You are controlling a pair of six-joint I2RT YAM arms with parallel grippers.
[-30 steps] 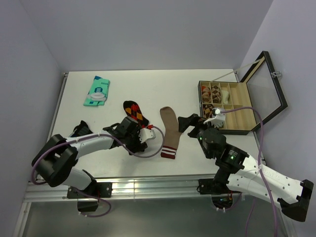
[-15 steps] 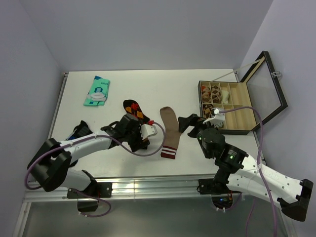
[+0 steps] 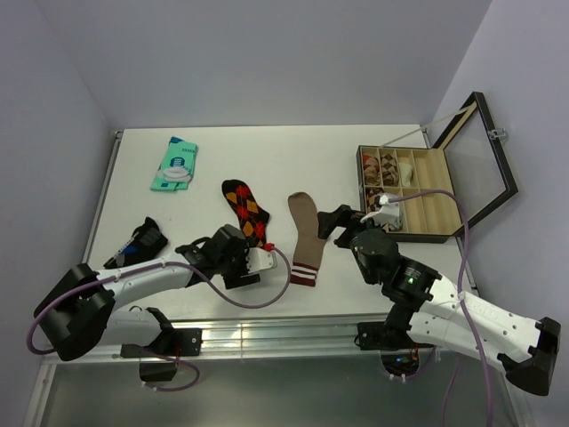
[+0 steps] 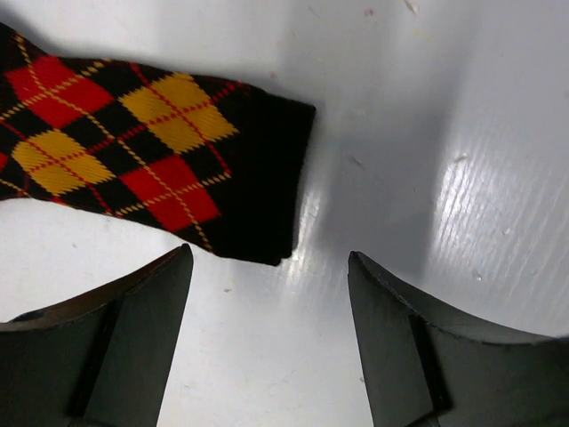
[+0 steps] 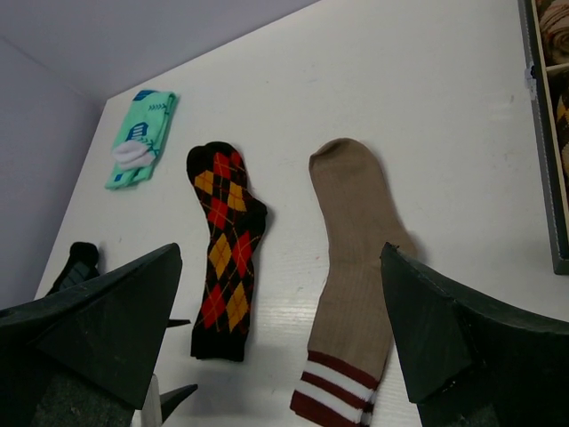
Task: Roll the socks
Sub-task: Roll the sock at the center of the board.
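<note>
Jaws spread on left gripper [image 4: 269,267] and right gripper [image 5: 280,253]; we judge rolling unstarted, next pinching the black argyle fabric sock [image 4: 133,147] by its cuff [image 4: 267,178].

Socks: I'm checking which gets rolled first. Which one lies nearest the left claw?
The black argyle sock: its cuff lies just before the open left claw; the tan sock lies farther right.

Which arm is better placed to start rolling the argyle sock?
Left. The left gripper, open, sits right at the cuff of the argyle sock; the right gripper, also open, hovers by the tan sock.
</note>
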